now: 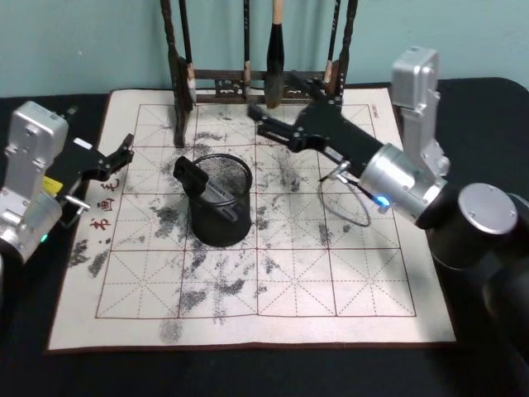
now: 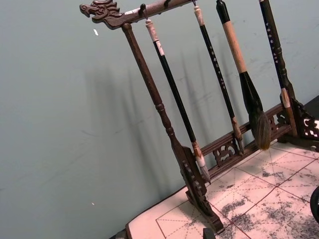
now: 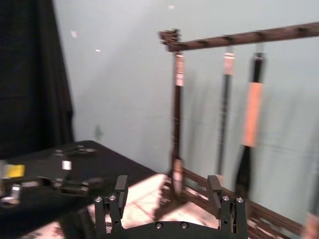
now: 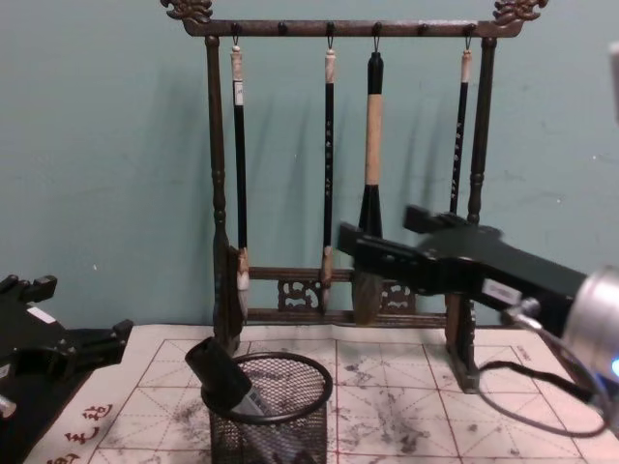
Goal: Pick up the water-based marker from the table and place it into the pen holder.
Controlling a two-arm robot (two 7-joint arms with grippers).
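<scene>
The water-based marker leans inside the pen holder, its black cap sticking out over the rim on the left. The black mesh holder stands on the white mat of the dark table. My right gripper hovers above and behind the holder, near the brush rack, open with nothing between its fingers. Off the mat's left edge my left gripper rests open and empty.
A tall dark wooden brush rack with several hanging brushes stands at the mat's back edge against the teal wall. The right arm's cable loops over the mat right of the holder. The mat's frontmost part has no objects on it.
</scene>
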